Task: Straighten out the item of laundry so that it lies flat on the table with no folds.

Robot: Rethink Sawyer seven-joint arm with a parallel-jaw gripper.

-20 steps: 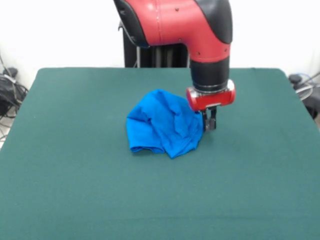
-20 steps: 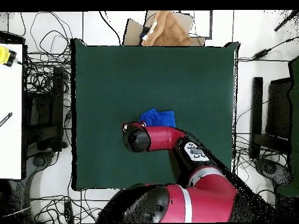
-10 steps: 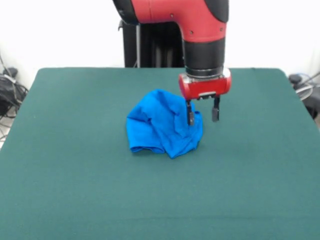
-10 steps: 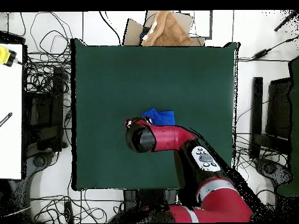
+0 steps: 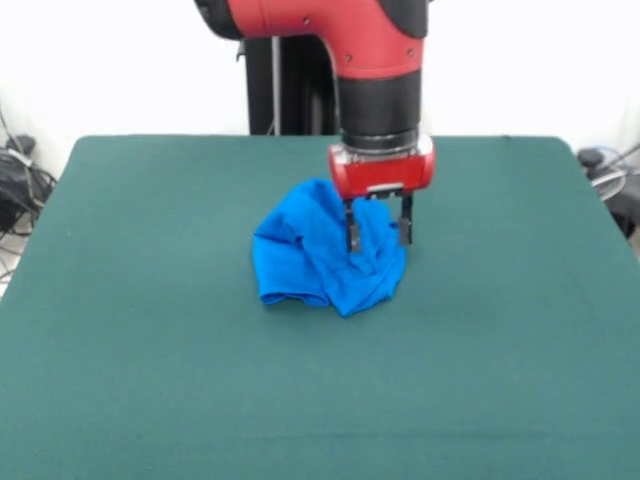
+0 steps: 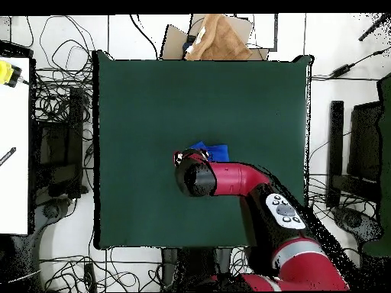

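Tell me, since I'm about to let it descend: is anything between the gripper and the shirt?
Nothing visible. The open gripper hangs directly over the crumpled blue shirt's right part, on the green table.

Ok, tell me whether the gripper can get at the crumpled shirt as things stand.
Probably yes. The gripper hangs open right over the blue shirt, fingers apart above its folds, and nothing lies between them on the table.

dark green felt tabletop [image 5: 150, 380], wide and rectangular, carrying one thing only: a bright blue shirt [image 5: 315, 262] bunched in a crumpled heap near the middle (plain blue side showing, folds all over). in the overhead view mostly hidden under the arm, just a blue corner visible.
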